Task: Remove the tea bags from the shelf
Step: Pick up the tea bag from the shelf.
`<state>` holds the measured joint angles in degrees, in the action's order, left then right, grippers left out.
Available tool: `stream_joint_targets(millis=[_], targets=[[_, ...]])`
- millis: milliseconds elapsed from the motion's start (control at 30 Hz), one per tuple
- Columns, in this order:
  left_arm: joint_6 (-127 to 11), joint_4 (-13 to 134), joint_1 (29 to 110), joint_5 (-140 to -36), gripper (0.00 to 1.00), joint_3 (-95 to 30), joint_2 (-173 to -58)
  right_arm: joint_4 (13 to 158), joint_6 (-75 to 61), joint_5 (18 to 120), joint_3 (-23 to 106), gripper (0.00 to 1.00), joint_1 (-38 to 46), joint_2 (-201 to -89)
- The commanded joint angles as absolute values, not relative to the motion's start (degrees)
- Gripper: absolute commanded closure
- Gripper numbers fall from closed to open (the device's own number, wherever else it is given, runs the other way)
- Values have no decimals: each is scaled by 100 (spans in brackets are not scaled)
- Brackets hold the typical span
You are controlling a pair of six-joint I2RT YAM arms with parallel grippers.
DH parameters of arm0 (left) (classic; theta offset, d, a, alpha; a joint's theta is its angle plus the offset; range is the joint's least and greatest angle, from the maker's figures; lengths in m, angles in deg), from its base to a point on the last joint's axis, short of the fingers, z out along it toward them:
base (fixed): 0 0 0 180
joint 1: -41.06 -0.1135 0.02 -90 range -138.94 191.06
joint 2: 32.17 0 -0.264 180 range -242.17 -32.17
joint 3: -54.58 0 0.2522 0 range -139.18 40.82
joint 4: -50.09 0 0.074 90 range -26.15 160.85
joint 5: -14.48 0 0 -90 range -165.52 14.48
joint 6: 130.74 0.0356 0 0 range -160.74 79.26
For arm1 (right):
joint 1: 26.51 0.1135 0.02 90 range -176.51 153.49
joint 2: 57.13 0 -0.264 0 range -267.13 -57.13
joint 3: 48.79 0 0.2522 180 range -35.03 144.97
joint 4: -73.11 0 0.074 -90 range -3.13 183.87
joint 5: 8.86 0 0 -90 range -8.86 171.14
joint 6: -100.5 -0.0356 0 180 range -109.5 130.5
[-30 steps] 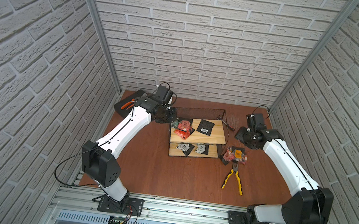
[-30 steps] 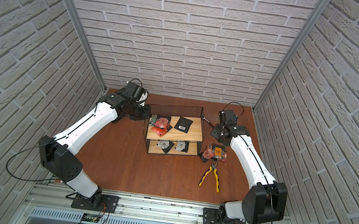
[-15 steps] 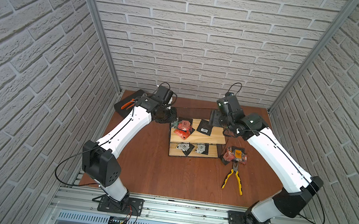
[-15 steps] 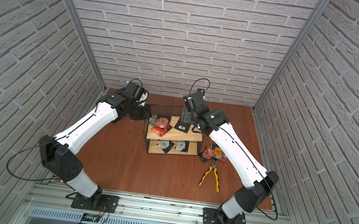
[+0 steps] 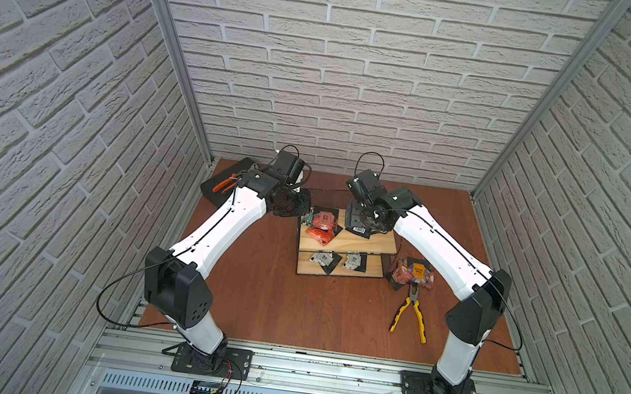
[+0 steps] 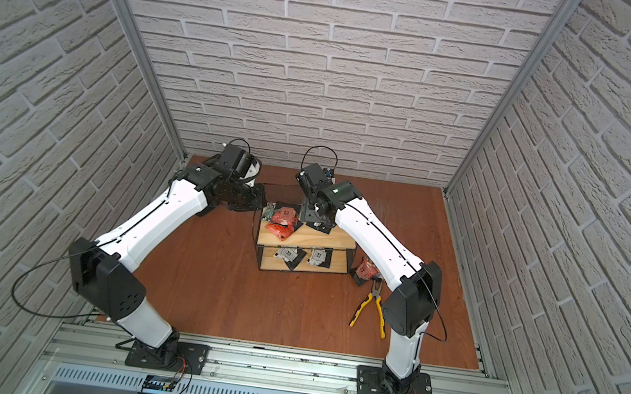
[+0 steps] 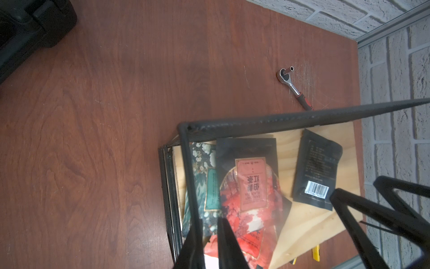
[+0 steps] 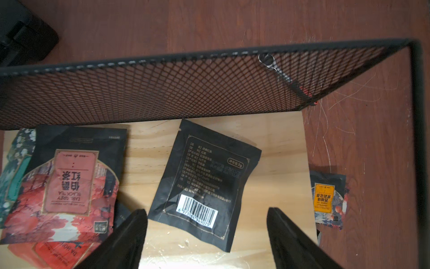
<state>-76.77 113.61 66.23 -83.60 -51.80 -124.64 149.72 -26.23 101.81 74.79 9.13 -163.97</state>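
nearest on the bench (image 5: 271, 307) lies one pair of yellow-handled pliers (image 5: 412, 302). just beyond them, beside the shelf's right end, is one loose heap of removed tea bags (image 5: 413, 271): at least three, too jumbled to count further.

the shelf (image 5: 373, 244) stands mid-bench and has two boards. on the lower board two white-grey bags (image 5: 321, 257) show, each over a black corner that may be another bag. on the top board one pile (image 5: 320, 225) holds at least four bags: one green, one black with a red label, and some red ones. one black tea bag (image 8: 204, 184) lies apart from the pile, barcode up.

what changed: a second ago the right arm (image 5: 435, 237) was over the bench heap. it has swung across to the top board, and its jaws have spread wide, empty, either side of the lone black bag. that bag looks to be the next one out.

the left arm (image 5: 229, 220) has not moved from the shelf's left end. its jaws are nearly closed, and i cannot tell whether they pinch the frame rail.

behind the shelf lies one ratchet wrench (image 7: 292, 85), and farthest back sits one black tool case (image 7: 35, 28).
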Motion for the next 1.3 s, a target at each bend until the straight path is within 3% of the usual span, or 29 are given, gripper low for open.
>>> stream_joint_targets(millis=[0,333,567,767,1000,1267], targets=[[-7598,11175,6675,-8488,83,-5347,-12500,14907,-2738,10069,7541,16,800,-16476],[-7590,11205,6678,-8490,83,-5357,-12499,14874,-2795,9812,7504,18,601,-16819],[-7574,11214,6686,-8482,83,-5370,-12484,15075,-2834,9727,7493,25,592,-17006],[-7580,11225,6674,-8475,83,-5391,-12486,15067,-2892,9670,7307,43,592,-16990],[-7572,11223,6672,-8476,83,-5384,-12498,14963,-2928,9632,7337,72,601,-16816],[-7581,11204,6672,-8479,83,-5375,-12486,14885,-2803,9686,7381,87,634,-16544]])
